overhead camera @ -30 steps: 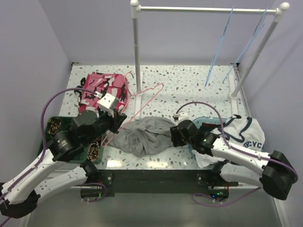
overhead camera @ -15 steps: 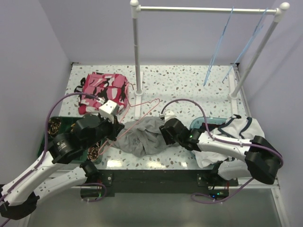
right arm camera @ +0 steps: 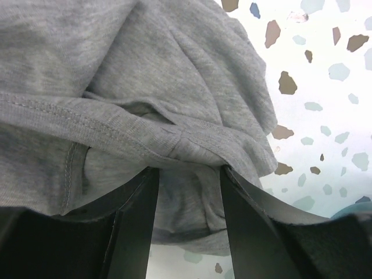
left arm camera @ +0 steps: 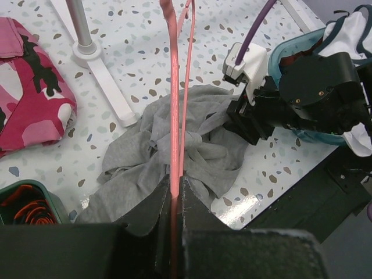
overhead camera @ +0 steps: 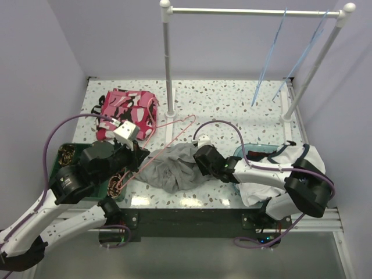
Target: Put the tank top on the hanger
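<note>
Since a second ago the right arm has reached in from 3 o'clock, bringing the right gripper [right arm camera: 187,174] onto the tank top [overhead camera: 171,168]. The left arm has drawn back toward 8 o'clock, swinging the hanger [left arm camera: 173,116] with it.

Pale lilac walls close in a speckled terrazzo table [overhead camera: 232,99]. A white clothes rail [overhead camera: 168,58] stands at 12 o'clock, with two light-blue hangers [overhead camera: 267,58] hung toward 1. A camouflage cloth [overhead camera: 125,110] lies at 10, a white lettered garment [overhead camera: 290,168] at 4 and a green tray [overhead camera: 64,157] at 8.

The tank top lies crumpled just toward 6 from the table's middle. The left gripper [left arm camera: 174,186] is clamped tight on the hanger's wire, whose hook points toward 12.

The right jaws stand about half apart with a grey fold filling the gap. Whether they pinch it cannot be told. The hanger's lower end shows over the green tray, and the garment at 4 covers most of a teal bin [overhead camera: 241,152].
</note>
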Action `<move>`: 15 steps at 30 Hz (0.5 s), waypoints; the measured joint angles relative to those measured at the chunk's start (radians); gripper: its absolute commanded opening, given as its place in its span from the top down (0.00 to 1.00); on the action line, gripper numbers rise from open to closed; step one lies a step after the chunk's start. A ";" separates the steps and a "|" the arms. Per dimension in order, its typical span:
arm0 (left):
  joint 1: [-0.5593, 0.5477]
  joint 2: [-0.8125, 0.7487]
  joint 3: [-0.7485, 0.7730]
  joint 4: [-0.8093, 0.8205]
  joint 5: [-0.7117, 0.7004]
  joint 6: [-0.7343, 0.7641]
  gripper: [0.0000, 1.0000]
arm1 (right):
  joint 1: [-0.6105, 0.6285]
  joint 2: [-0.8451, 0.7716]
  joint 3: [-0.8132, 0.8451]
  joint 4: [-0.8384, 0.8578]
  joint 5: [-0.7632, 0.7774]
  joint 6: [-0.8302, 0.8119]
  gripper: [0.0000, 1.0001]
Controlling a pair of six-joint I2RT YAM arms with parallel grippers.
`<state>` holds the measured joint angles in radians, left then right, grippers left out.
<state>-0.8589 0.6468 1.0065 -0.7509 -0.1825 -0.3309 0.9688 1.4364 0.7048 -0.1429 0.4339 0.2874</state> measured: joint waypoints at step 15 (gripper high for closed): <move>0.000 0.000 0.000 -0.021 0.005 0.000 1.00 | 0.000 -0.017 0.003 0.007 0.013 -0.001 0.58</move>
<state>-0.8589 0.6472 1.0065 -0.7715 -0.1772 -0.3305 0.9688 1.4193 0.7074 -0.1356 0.4465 0.2867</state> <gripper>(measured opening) 0.058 0.424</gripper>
